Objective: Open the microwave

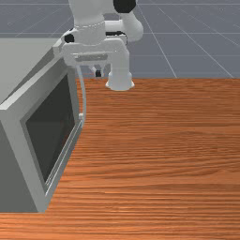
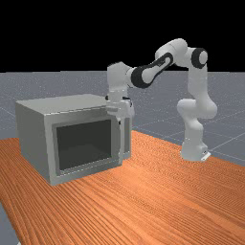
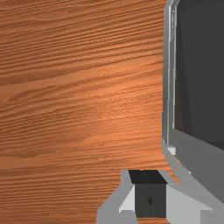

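Observation:
In the front view the gripper (image 1: 97,73) is shut and empty, a small distance to the right of the upper part of the curved white handle (image 1: 83,96). The grey microwave (image 1: 16,140) stands at that view's left, its dark-windowed door (image 1: 51,129) slightly ajar. The far view has the gripper (image 2: 119,121) in front of the door's handle side, at the upper part of the handle (image 2: 121,146). In the wrist view the two dark pads of the gripper (image 3: 149,192) meet; the handle (image 3: 177,168) passes beside and partly behind one finger.
The wooden table (image 1: 164,154) extends in front of the microwave door and toward the arm's base (image 1: 120,79). The microwave's flat top (image 2: 72,103) reaches close to the hand in the far view.

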